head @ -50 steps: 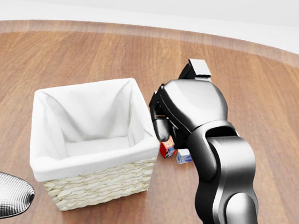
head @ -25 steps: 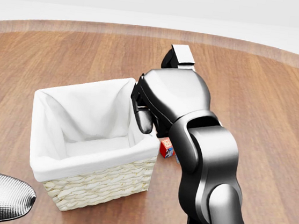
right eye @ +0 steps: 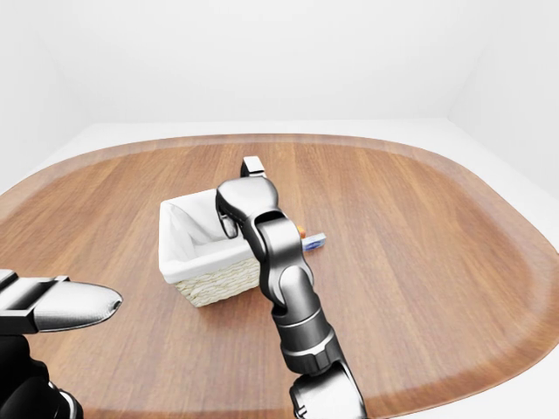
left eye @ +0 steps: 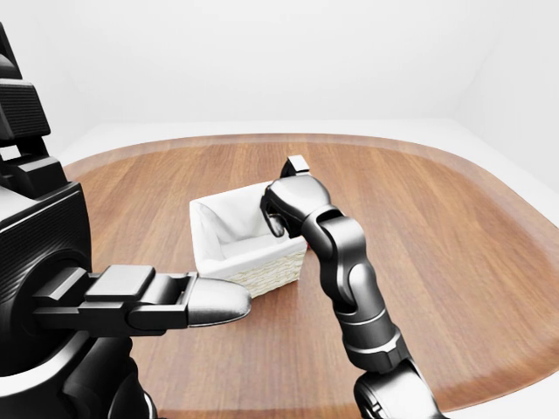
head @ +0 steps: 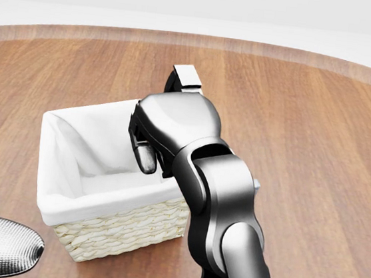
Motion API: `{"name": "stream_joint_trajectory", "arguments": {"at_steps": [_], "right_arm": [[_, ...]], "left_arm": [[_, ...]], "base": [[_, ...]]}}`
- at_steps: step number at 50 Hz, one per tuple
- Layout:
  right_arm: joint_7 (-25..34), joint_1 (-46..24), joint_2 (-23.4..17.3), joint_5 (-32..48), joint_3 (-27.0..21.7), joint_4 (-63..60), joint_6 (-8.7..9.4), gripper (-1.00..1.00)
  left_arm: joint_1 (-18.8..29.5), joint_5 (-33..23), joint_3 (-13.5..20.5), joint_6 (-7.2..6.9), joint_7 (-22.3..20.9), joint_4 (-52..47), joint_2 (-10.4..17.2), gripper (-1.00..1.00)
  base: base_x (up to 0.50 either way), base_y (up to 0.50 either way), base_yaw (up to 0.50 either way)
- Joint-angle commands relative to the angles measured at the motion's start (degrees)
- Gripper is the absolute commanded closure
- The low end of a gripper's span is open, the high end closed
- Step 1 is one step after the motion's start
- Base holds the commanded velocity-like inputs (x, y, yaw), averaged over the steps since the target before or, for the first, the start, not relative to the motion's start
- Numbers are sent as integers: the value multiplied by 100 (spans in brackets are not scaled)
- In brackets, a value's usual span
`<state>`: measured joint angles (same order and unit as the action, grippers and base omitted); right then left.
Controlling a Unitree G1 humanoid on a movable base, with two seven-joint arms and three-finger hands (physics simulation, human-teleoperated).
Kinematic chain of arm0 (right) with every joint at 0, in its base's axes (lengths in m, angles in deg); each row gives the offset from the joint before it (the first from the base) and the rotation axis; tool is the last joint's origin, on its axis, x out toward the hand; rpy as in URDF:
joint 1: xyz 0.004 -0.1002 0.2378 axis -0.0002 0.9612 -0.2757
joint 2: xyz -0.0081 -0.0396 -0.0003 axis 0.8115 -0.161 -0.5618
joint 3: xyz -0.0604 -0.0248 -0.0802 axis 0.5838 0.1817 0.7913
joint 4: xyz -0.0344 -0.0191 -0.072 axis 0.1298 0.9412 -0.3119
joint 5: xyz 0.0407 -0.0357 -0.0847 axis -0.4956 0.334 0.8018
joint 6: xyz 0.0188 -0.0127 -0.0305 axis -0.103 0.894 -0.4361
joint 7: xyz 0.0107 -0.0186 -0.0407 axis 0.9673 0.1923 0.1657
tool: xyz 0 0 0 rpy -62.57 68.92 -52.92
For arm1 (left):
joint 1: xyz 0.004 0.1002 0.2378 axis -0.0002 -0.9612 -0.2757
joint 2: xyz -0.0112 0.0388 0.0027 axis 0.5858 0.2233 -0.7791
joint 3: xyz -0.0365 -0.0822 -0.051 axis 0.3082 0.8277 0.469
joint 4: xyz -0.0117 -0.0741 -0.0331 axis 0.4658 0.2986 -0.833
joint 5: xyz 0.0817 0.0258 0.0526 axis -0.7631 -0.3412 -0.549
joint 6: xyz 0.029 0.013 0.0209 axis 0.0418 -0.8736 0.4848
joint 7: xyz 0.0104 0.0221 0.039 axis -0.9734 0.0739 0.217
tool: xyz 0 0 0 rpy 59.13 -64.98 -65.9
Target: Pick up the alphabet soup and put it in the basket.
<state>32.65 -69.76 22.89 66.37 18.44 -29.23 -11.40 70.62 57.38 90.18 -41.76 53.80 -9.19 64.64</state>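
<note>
The white-lined wicker basket (head: 43,163) stands at the left of the head view. My right hand (head: 145,151) hangs over the basket's right rim with its fingers (head: 146,156) curled downward above the lining. The hand's own body hides whatever lies inside the curled fingers, and no soup can shows in it. Small packages lie on the table just right of the basket: a blue-and-white one (right eye: 314,243) and an orange one (right eye: 301,231), mostly hidden by my forearm. I cannot tell which is the alphabet soup. My left hand (left eye: 210,301) is held flat and open, low and left of the basket.
The round wooden table (right eye: 419,227) spreads wide to the right and toward the top of the views, with a white floor beyond its edge. My right forearm (head: 222,203) stands between the basket and the small packages.
My right hand has moved left, from above the small packages beside the basket to over the basket's right rim. A red package stayed on the table half a second ago. The left hand barely moved.
</note>
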Motion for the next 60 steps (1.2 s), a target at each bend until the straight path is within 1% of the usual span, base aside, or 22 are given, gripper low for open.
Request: {"name": "stream_joint_trajectory", "arguments": {"at_steps": [1,9,16,20,22,24,27,30,33,34,35,39,43,47,50,54,56,60], "right_arm": [[0,-87,217,221,135,314,0,96],[0,-99,339,225,214,551,0,97],[0,-333,444,204,206,829,0,96],[-183,-513,541,154,205,1122,0,96],[-268,-581,574,136,216,1250,0,97],[-380,-620,616,132,250,1401,0,96],[-556,-726,670,64,222,1641,0,97],[-650,-757,688,35,247,1764,0,96],[-658,-770,701,32,258,1790,0,97],[-709,-825,675,93,256,1897,0,96],[-719,-838,701,63,235,1926,0,97],[-942,-1056,643,-54,132,2274,0,96],[-1151,-1219,622,-220,104,2578,0,96],[-1296,-1223,650,-249,158,2742,0,96],[-1359,-1241,662,-258,175,2849,0,96],[-1472,-1341,702,-268,173,2996,0,96],[-1583,-1353,737,-293,178,3142,0,96],[-1765,-1410,775,-352,181,3419,0,96]], "left_arm": [[-7,117,-12,0,98,0,53,-100],[-18,140,-41,0,133,0,70,-100],[-48,128,-96,0,142,0,81,-100],[-99,120,-167,0,152,0,89,-100],[-162,45,-285,0,131,0,103,-100],[-157,26,-333,0,115,0,86,-100],[-149,0,-340,0,62,0,68,-100],[-137,88,-343,0,114,0,99,-100],[-155,183,-368,0,186,0,157,-100],[-209,225,-484,0,197,0,202,-100],[-209,274,-504,0,251,0,235,-100],[-226,521,-496,0,394,0,352,-100],[-238,956,-585,0,738,0,596,-100],[-261,1219,-564,0,940,0,763,-100],[-249,1312,-568,0,1014,0,806,-100],[-197,1695,-568,0,1306,0,1018,-100],[-176,1869,-513,0,1449,0,1021,-100],[-167,2069,-528,0,1609,0,1167,-100]], "base": [[0,0,0],[0,0,0],[0,0,0],[0,0,0],[0,0,0],[0,0,0],[0,0,0],[0,0,0],[0,0,0],[0,0,0],[0,0,0],[0,0,0],[0,0,0],[0,0,0],[0,0,0],[0,0,0],[0,0,0],[0,0,0]]}}
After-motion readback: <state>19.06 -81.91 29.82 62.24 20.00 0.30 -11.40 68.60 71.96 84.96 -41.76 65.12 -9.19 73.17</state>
